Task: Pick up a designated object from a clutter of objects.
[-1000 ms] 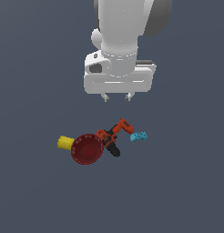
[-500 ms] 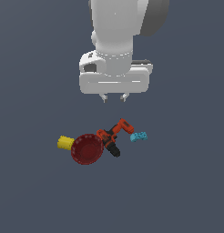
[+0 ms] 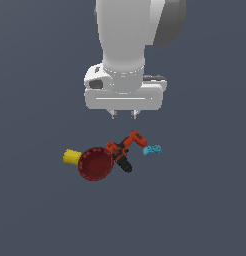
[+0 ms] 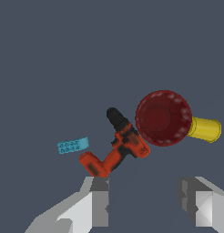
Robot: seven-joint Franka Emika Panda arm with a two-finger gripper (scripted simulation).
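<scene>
Round dark red bowl (image 3: 95, 164), dotted rim.

Both renders are evenly and flatly lit, neither dim nor harsh, with no visible light source. The floor (image 3: 40, 215) is a uniform slate tone without cast shadows, even under the gripper (image 3: 124, 115) and beneath the bowl (image 3: 95, 164) below it. Nothing shows glare; the bowl's inside in the wrist view is only softly shaded. Edges are sharp but slightly jagged. No blur, no bending at the borders.
</scene>
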